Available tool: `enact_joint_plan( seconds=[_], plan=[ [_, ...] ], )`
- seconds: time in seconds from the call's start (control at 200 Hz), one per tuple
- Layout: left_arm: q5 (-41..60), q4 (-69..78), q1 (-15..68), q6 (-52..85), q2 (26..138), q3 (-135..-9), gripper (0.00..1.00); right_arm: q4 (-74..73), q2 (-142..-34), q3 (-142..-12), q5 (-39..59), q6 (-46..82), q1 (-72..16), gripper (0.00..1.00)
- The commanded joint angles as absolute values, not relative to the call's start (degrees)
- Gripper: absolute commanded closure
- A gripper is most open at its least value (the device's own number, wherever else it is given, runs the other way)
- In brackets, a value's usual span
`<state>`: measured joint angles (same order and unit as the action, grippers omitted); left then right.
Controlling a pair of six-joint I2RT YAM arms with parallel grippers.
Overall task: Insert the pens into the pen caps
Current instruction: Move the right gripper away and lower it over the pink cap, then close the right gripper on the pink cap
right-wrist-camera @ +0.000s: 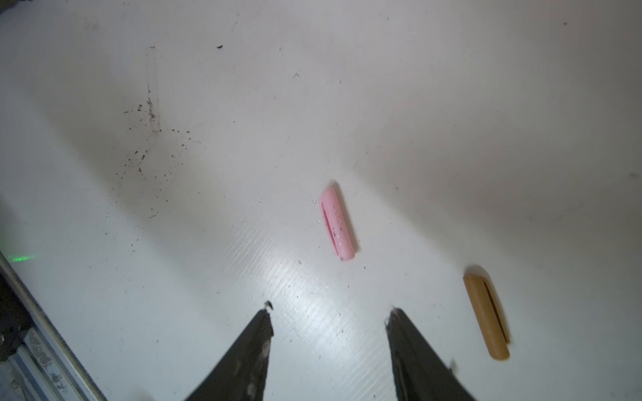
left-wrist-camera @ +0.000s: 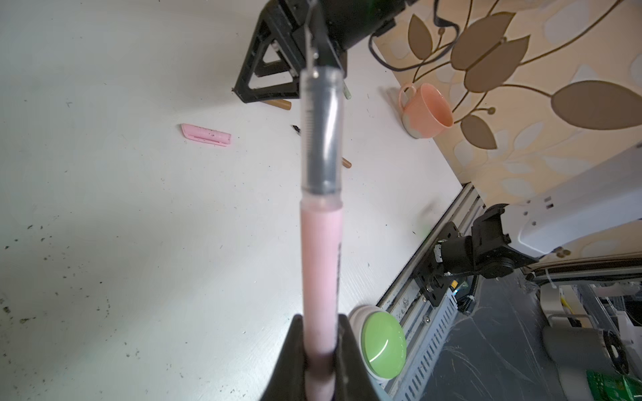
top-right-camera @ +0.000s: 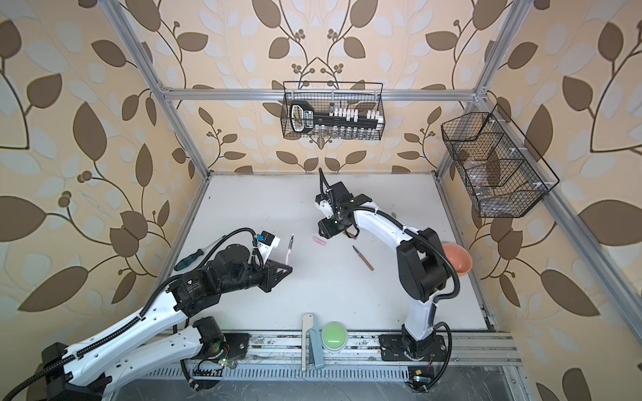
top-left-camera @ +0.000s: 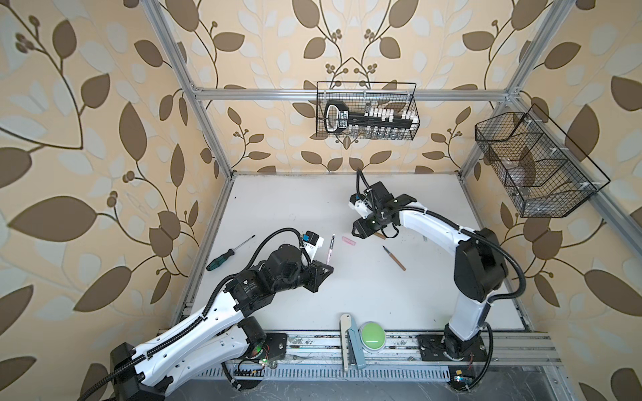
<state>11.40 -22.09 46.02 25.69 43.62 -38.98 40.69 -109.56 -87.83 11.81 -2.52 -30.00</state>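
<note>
**Operator:** State the layout, largest item first.

**Technician:** The white table (top-left-camera: 295,208) carries all parts. The left gripper (left-wrist-camera: 321,347) is clamped on the lower barrel of the pink pen (left-wrist-camera: 319,260). The pen sits left of centre with its tip toward the far side. The right gripper (right-wrist-camera: 330,310) hovers near the centre. Its jaws stand moderately apart with nothing between them.

**Operator:** Locate the loose parts.

**Technician:** The brown pen (top-left-camera: 394,258) lies flat, nearer than the right gripper. The pink cap (right-wrist-camera: 337,225) lies flat just left of the right gripper, between the two grippers. The brown cap (right-wrist-camera: 486,316) lies just beside the right gripper, on its other side.

**Operator:** Which relation governs the pick?

**Technician:** The pink cap sits just ahead of the open jaws, not touching them. Its long axis runs roughly left to right and crosses the jaws' closing line almost square. The right gripper is both free and nearer, so in my judgement it takes the cap.
</note>
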Motion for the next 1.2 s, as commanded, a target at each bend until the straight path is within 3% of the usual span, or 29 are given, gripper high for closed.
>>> enact_joint_plan(
  seconds=[0.0,0.47,1.195],
  plan=[
    [10.1,-22.4,45.6,26.3,42.4,-38.7,0.88,48.2,-115.4,-92.8,9.9,-8.9,-30.7,0.43],
    [10.4,-23.2,45.6,25.5,43.2,-39.9,0.88,53.1,-126.4,-102.0,0.2,-13.8,-35.2,0.44],
    [8.5,-23.1,45.6,26.4,40.3,-37.9,0.90,55.5,-134.0,-109.0,-3.0,-13.4,-36.1,0.49]
  ],
)
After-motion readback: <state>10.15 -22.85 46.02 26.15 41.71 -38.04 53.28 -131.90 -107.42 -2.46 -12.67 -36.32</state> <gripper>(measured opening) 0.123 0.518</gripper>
